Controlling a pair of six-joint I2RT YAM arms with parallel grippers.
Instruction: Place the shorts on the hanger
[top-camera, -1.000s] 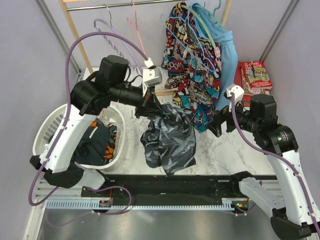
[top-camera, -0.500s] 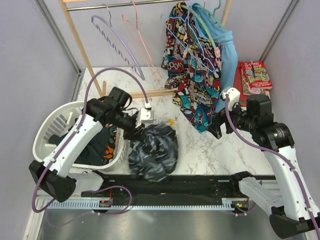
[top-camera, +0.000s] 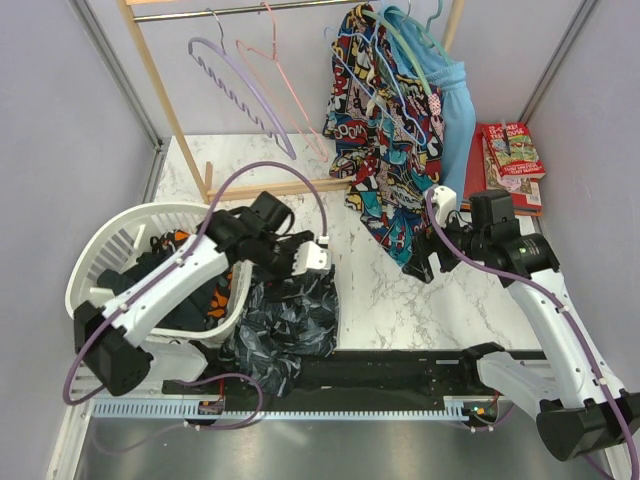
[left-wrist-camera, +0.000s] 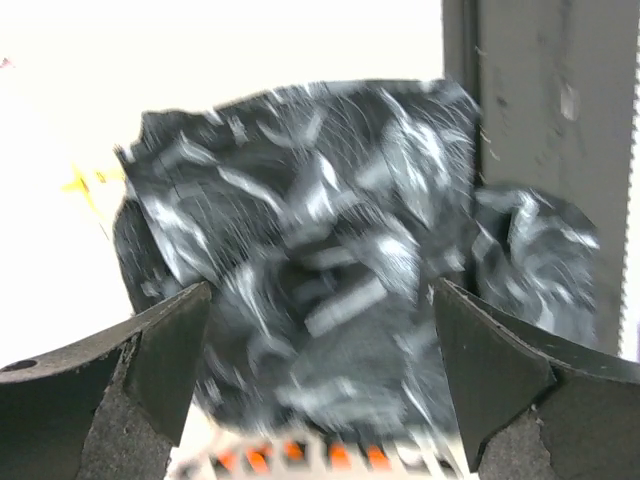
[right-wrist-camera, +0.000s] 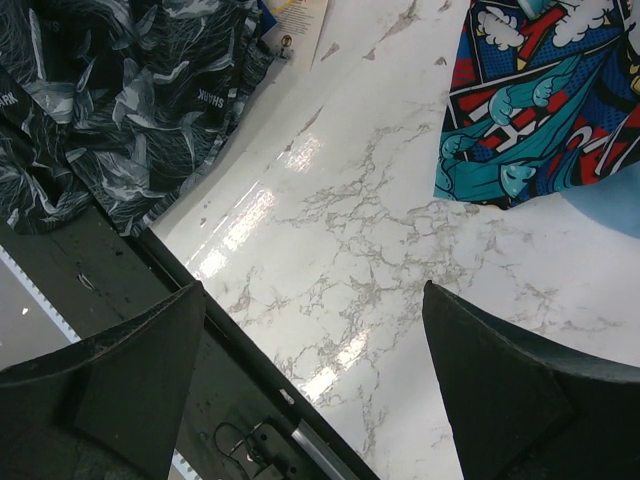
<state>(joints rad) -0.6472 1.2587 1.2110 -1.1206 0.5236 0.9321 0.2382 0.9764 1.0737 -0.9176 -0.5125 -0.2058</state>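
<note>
The dark shark-print shorts (top-camera: 285, 325) lie crumpled at the table's front edge, beside the basket. They fill the left wrist view as a blurred heap (left-wrist-camera: 320, 260). My left gripper (top-camera: 295, 272) hovers just above them, open, its fingers (left-wrist-camera: 150, 370) spread to either side without gripping. My right gripper (top-camera: 422, 264) is open over bare marble (right-wrist-camera: 340, 250), with the shorts (right-wrist-camera: 120, 100) off to its upper left. A thin pale hanger (top-camera: 362, 88) hangs on the rail against the comic-print garment.
A white laundry basket (top-camera: 100, 245) with clothes stands at the left. On the wooden rail hang a lavender hanger (top-camera: 235, 85), a pink hanger (top-camera: 285, 75), a comic-print garment (top-camera: 385, 150) and a light-blue one (top-camera: 455, 120). Books (top-camera: 510, 150) lie at the back right.
My left gripper came down and toward the front with the shorts, then opened; the shorts dropped from hanging to a heap beside the basket. The right arm shifted slightly left.
</note>
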